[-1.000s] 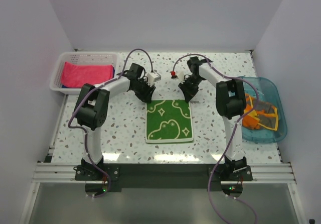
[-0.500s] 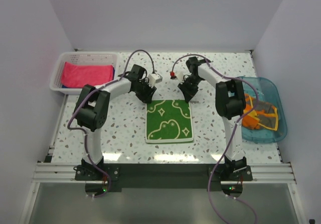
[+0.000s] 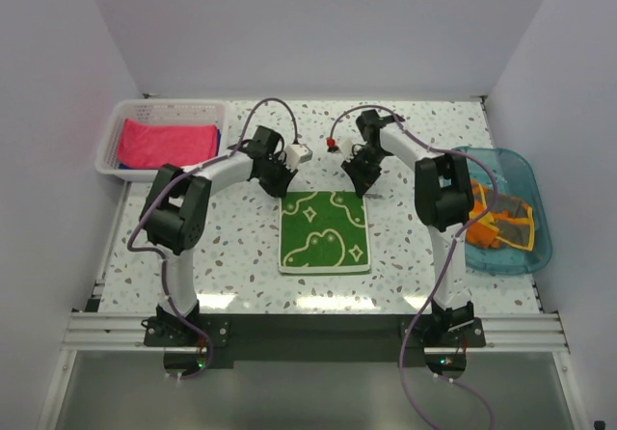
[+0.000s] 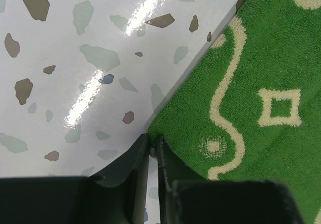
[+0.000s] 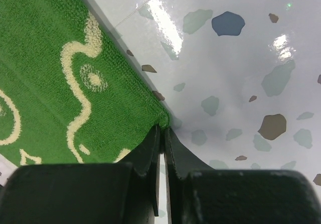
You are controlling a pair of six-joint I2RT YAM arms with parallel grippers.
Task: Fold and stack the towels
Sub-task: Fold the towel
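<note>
A green towel with a yellow pattern [image 3: 326,232] lies flat in the middle of the table. My left gripper [image 3: 281,185] is at its far left corner. In the left wrist view the left gripper [image 4: 152,141] is shut on that corner of the green towel [image 4: 261,73]. My right gripper [image 3: 362,186] is at the far right corner. In the right wrist view the right gripper [image 5: 162,129] pinches the tip of the green towel [image 5: 45,68]. A pink towel [image 3: 164,143] lies in the white basket. A dark grey and orange towel [image 3: 503,222] lies in the blue tub.
The white slotted basket [image 3: 112,150] stands at the far left of the speckled table. The clear blue tub [image 3: 525,174] sits at the right edge. Side walls close in on both sides, and both arms arch over the table towards the towel's far edge.
My left jaws have closed onto the towel's far left corner. The right gripper has stayed shut on the far right corner. The towel has not moved.
</note>
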